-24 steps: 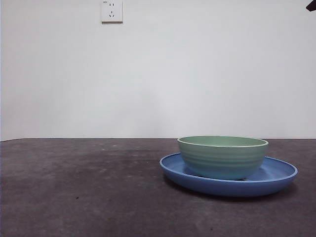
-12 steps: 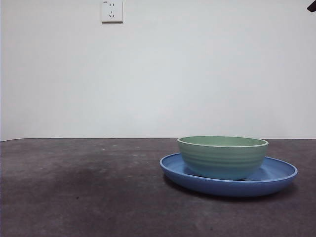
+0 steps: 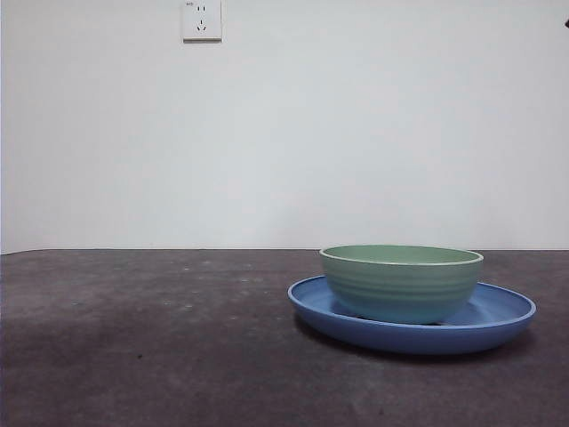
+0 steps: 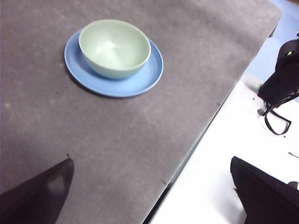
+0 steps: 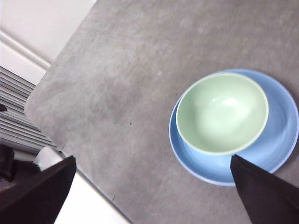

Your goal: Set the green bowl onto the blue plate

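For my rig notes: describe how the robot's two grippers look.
Each gripper shows only as two plain black jaws, broad and wedge-shaped, without markings: left gripper, right gripper. Behind, another dark arm part carries a looping black cable and a small green light.

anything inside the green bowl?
No. In the right wrist view the green bowl, sitting on the blue plate, shows only its bare glossy inside.

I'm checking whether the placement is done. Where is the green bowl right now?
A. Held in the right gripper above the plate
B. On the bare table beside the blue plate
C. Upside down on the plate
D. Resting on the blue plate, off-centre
D: the green bowl sits upright on the blue plate, nearer one rim, with both grippers open and clear of it.
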You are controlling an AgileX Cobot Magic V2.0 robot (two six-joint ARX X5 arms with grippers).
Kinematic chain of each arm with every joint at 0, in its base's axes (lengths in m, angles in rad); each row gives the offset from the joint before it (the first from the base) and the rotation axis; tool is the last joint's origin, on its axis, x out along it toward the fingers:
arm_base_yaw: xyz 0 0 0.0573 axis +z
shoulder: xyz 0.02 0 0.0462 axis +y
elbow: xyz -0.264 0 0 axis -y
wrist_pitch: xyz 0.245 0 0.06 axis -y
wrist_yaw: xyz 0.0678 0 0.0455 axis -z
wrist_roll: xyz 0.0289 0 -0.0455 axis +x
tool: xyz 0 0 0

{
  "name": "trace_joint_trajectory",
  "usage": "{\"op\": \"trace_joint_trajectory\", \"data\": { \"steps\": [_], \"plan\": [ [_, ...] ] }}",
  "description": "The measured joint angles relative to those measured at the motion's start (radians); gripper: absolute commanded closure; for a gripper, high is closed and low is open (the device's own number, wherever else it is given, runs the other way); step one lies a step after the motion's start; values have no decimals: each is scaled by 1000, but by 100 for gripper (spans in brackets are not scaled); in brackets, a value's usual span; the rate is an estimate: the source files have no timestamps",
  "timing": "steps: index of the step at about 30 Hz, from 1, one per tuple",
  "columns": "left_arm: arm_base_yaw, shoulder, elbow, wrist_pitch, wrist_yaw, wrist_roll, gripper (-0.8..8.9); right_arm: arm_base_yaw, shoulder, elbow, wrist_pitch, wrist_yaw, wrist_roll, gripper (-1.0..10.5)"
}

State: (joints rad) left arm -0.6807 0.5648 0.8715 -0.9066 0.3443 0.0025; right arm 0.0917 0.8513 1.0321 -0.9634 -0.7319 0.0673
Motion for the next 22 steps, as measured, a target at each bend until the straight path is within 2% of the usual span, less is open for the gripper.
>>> {"op": "trace_joint_trajectory", "data": {
  "steps": [7, 14, 22],
  "plan": [
    [0, -16, 0, 2, 0, 0, 251, 0, 69, 0, -64, 15, 46, 336],
    [0, -16, 0, 2, 0, 0, 251, -10, 237, 0, -53, 175, 51, 337],
    [0, -16, 0, 2, 0, 0, 251, -81, 464, 0, 69, 186, 34, 351]
  ]
}}
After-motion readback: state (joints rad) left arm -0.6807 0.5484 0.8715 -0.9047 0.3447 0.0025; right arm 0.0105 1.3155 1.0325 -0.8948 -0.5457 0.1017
